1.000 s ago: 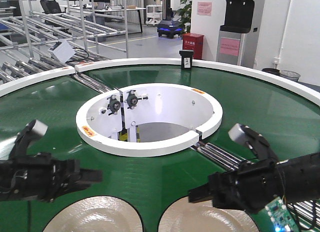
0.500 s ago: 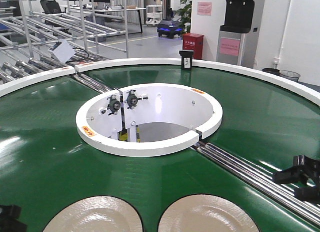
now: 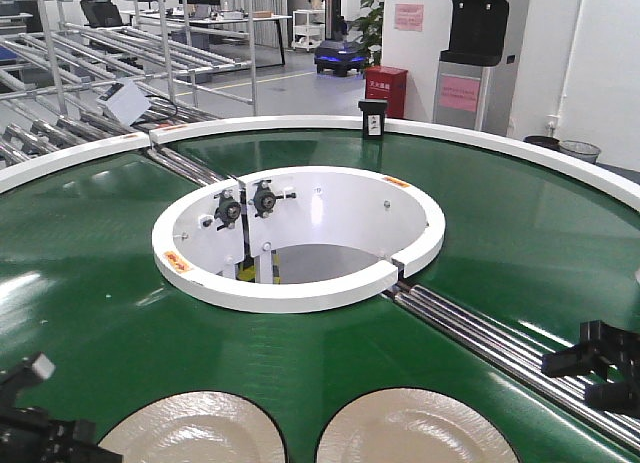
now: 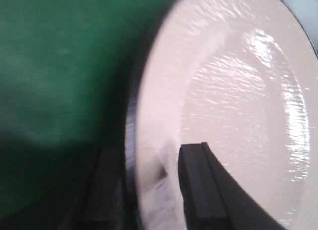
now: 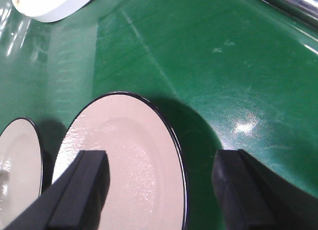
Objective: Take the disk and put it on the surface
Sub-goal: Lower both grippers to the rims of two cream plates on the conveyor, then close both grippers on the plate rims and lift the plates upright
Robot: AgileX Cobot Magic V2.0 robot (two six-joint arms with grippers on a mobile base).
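Cream, dark-rimmed, two of them? Where do the disks lie?

Both flat on the green conveyor belt (image 3: 100, 283) at its near edge. The left disk (image 3: 190, 435) and the right disk (image 3: 420, 430) are just beside each other, with a narrow strip of belt between.

And the left gripper (image 4: 151, 170)?

Low at the near left corner, beside the left disk. From its wrist, the jaws stand apart with that disk's rim between them. One finger (image 4: 198, 185) is over the cream face and the other (image 4: 107, 190) is blurred outside the rim. Whether either touches the disk I cannot tell.

The right gripper (image 5: 161, 165)?

Jaws spread wide, holding nothing. In the front view it sits over the belt, off to the right of the right disk. From its wrist, one finger (image 5: 79, 190) overlaps the disk's face and the other (image 5: 248, 190) the bare belt.

Farther back?

A bank of steel rollers (image 3: 480, 328) crosses the belt, running to the white ring (image 3: 300, 293) around the central opening. Beyond the belt's far rim stand metal racks (image 3: 150, 43) and a red box (image 3: 385, 88).
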